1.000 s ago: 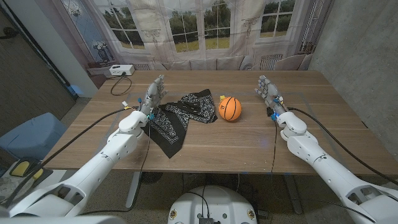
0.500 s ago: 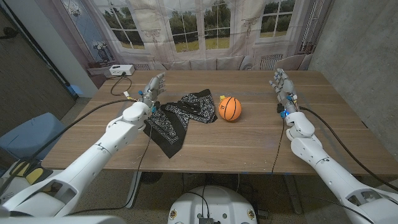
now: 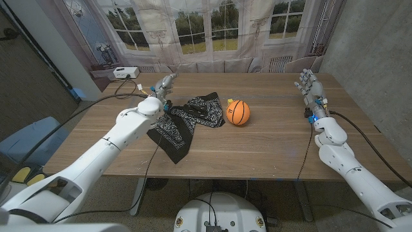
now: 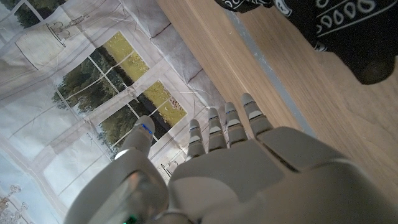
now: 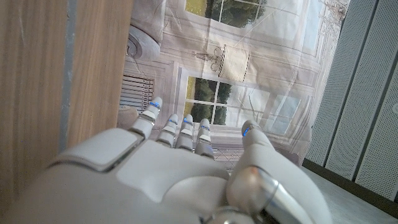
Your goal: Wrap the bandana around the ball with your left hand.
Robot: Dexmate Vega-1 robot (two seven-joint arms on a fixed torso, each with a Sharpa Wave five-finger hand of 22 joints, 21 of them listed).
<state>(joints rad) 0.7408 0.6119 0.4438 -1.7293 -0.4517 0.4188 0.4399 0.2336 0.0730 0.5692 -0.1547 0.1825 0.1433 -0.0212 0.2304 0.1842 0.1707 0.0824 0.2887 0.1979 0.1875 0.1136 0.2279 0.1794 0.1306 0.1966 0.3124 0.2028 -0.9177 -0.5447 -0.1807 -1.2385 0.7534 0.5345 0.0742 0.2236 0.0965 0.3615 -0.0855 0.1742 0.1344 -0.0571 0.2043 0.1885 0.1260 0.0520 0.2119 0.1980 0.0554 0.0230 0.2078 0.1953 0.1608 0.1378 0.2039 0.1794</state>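
Where the wooden desk point(image 3: 257, 145) runs back toward the curtained windows point(image 3: 193, 26), a white box point(image 3: 122, 73) with a cable sits at the far left corner, well apart from everything else. The black bandana point(image 3: 187, 122) with its white paisley print lies crumpled and partly spread a little left of the desk's middle, one corner trailing toward the near edge. The orange ball point(image 3: 237, 112) sits just to the right of it, close beside the cloth's far right fold, with a small yellow-green scrap peeking out at that fold; whether ball and cloth actually touch I cannot tell. Nothing lies over the ball. The left hand point(image 3: 163, 86) is raised at the far left side of the bandana, beyond the cloth's edge, its fingers point(image 4: 227, 124) held straight and slightly apart, gripping nothing and, as far as I can see, touching nothing. In the left wrist view the dark cloth shows beyond the fingertips with bare wood between. The right hand point(image 3: 310, 88) stands up near the far right edge of the desk, well apart from the ball, palm upright, its fingers point(image 5: 180, 130) extended and a little spread, likewise holding nothing.
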